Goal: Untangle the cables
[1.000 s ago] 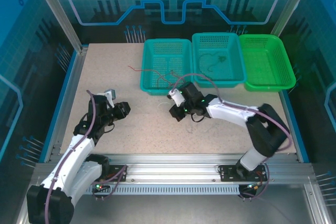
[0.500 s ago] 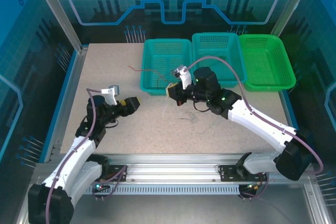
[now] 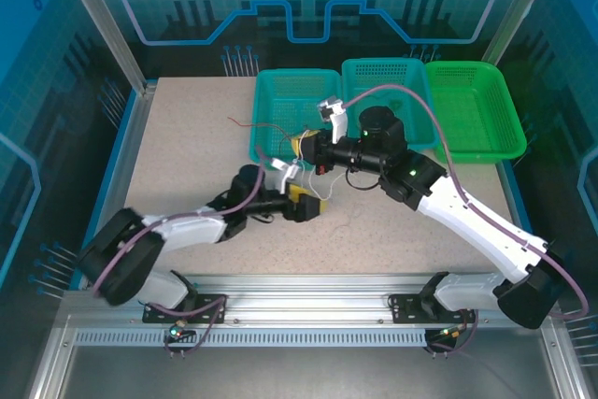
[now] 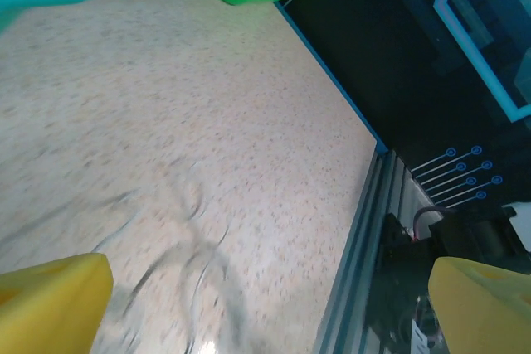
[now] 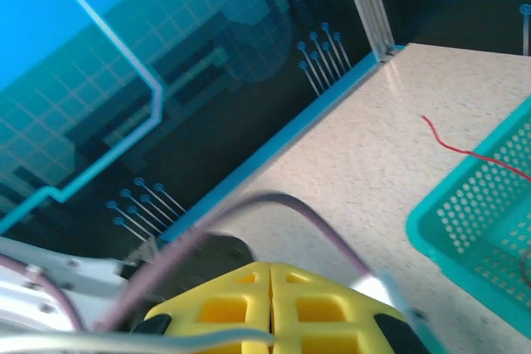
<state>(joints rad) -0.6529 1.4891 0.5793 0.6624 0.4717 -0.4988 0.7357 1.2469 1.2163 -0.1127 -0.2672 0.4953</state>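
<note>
The cables are thin cords. A red cable (image 3: 245, 123) lies on the table and runs into the left teal basket (image 3: 280, 158); it also shows in the right wrist view (image 5: 465, 151). Blurred dark and pale cables (image 4: 178, 246) lie looped on the table just ahead of my left gripper (image 4: 270, 288), whose yellow fingers (image 4: 50, 296) stand wide apart. In the top view this left gripper (image 3: 304, 205) lies low at the table's middle. My right gripper (image 3: 301, 147) hangs above it, jaws pressed together (image 5: 271, 267), a pale strand (image 5: 166, 339) running into their seam.
Three baskets stand along the back: two teal ones and a green basket (image 3: 476, 114) at the right. The left arm lies stretched across the near middle of the table. A blue rail (image 4: 365, 188) bounds the table's edge. The right arm's purple hose (image 3: 411, 105) arcs over the middle basket.
The left arm has swung far to the right, from the left side to the table's middle. The right gripper has risen from the table towards the left teal basket.
</note>
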